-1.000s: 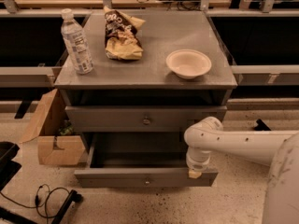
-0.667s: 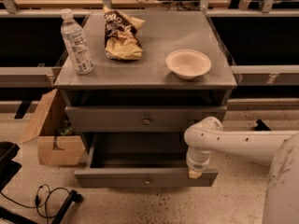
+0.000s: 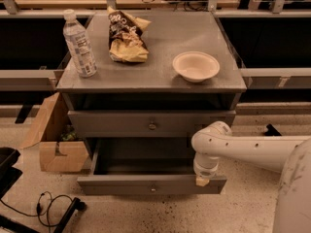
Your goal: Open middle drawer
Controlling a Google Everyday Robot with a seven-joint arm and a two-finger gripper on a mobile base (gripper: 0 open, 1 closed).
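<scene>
- The white arm [image 3: 257, 149] reached in from the right, low in front of the cabinet [image 3: 146, 79]. It bent at a rounded joint, and its last link pointed straight down.
- The gripper [image 3: 201, 180] sat at the top edge of the bottom drawer [image 3: 121, 184], near its right end. It was well open; whether it held anything: could not tell.
- The bottom drawer stood pulled well out.
- The middle drawer [image 3: 112, 123] lay just above it, not drawn out like the bottom one. Its knob [image 3: 152, 125] was well apart from the gripper.
- On top: a water bottle [image 3: 80, 45], a snack bag [image 3: 125, 35] and a bowl [image 3: 196, 66].
</scene>
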